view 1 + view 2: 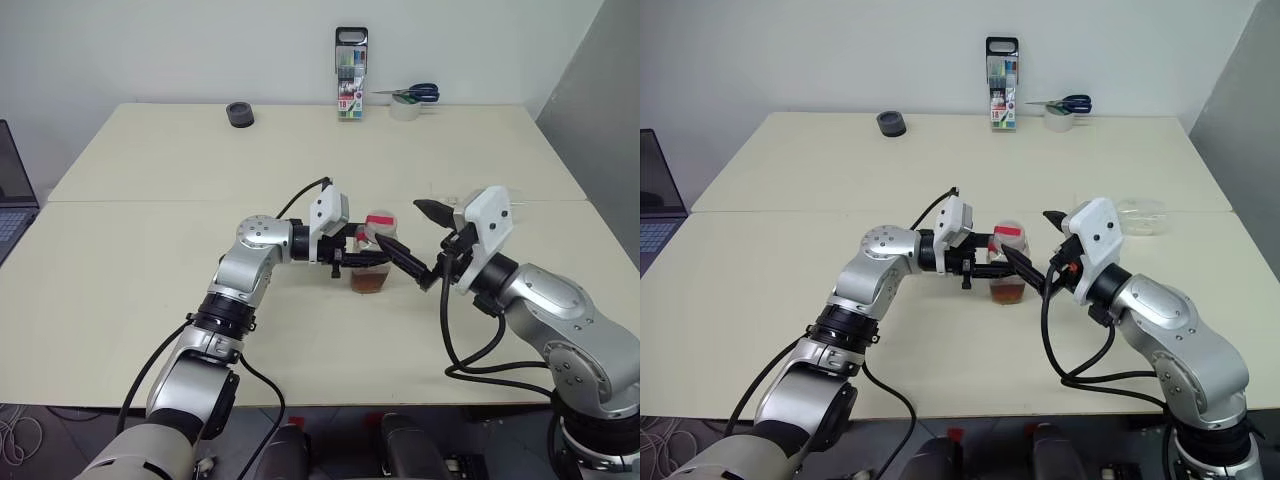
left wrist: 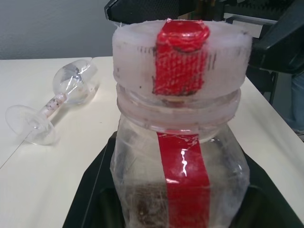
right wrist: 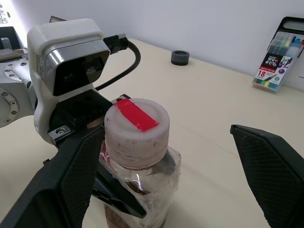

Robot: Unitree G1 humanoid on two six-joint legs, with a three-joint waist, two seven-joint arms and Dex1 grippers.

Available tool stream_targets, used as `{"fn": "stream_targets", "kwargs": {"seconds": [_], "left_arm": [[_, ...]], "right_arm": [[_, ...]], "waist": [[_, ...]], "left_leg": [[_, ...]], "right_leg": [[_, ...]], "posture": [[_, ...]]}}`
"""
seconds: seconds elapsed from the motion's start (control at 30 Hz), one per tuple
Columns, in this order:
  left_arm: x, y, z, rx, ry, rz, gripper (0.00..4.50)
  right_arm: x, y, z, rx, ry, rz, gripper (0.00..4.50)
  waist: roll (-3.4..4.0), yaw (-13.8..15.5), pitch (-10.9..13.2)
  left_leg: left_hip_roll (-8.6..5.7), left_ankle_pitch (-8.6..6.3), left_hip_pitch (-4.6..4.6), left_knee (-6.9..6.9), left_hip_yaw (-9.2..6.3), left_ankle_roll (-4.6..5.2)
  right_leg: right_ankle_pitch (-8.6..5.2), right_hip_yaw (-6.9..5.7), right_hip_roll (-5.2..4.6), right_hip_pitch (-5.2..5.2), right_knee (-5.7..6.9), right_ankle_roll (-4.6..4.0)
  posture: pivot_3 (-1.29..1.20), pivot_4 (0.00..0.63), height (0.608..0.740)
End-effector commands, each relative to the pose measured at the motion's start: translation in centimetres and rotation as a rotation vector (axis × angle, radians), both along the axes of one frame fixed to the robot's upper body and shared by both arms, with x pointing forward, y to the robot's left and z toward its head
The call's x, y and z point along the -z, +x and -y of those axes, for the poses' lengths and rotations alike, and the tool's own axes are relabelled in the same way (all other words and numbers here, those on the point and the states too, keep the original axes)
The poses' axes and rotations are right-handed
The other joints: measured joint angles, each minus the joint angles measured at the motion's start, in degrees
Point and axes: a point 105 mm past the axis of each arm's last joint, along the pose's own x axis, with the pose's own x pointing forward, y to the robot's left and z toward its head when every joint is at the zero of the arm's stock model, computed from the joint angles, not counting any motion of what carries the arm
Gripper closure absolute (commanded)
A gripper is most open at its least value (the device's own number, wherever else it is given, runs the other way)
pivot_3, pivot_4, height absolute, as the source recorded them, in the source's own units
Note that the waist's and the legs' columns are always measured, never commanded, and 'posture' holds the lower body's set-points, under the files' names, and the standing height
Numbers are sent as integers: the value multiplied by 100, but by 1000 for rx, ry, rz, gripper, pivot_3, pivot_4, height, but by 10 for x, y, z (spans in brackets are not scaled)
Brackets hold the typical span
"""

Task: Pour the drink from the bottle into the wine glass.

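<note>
Gripping the bottle (image 1: 375,262) is the left end effector (image 1: 352,262); the right end effector (image 1: 424,245) gapes wide around its cap (image 3: 137,126).

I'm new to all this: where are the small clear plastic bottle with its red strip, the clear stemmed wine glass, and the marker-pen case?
Small clear plastic bottle (image 2: 183,171), left wrist view, red strip on its body.
Clear stemmed wine glass (image 2: 76,83), left wrist view, bowl; it lies on its side.
Marker-pen case (image 1: 351,80), left eye view, front face.
</note>
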Motion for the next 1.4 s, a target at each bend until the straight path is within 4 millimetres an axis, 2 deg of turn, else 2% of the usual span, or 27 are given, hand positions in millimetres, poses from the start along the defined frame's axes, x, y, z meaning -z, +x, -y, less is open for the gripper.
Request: {"fn": "stream_targets", "kwargs": {"seconds": [0.03, 0.23, 0.53, 1.13, 1.23, 1.4], "left_arm": [[-12, -3, 1, 21, -23, 56, 2679], [-12, -3, 0, 19, -23, 56, 2679], [-11, -3, 0, 19, -21, 58, 2679], [-10, -6, 3, 32, -15, 66, 2679], [-9, -6, 3, 32, -15, 66, 2679], [-8, -7, 3, 34, -16, 64, 2679]], "right_arm": [[-9, -2, 8, 29, 0, 43, 0], [-8, -3, 7, 20, 0, 41, 0], [-12, -15, 0, -76, 29, 10, 0], [-12, 4, -17, -165, -61, -23, 0], [-14, 5, -19, -164, -56, -11, 615], [-18, 3, -23, -169, -24, 5, 2210]], "waist": [[0, 0, 0], [0, 1, 0], [0, 4, 0], [0, 0, 0], [0, 0, 0], [0, -1, 0]], "left_leg": [[0, 0, 0, 0, 0, 0], [0, 0, 0, 0, 0, 0], [0, 0, 0, 0, 0, 0], [0, 0, 0, 0, -1, 0], [0, 0, 0, 0, 1, 0], [2, 0, 0, 0, -1, 0]], "right_leg": [[0, 0, 0, 0, 0, 0], [0, 0, 0, 0, 0, 0], [0, 0, 0, 0, 0, 0], [0, -2, 0, 0, 0, 0], [0, 0, 0, 0, -1, 0], [0, -1, 0, 0, 0, 0]], "posture": [[0, 150, 740], [0, 150, 740], [0, 150, 740], [0, 150, 740], [0, 150, 740], [0, 150, 740]]}}
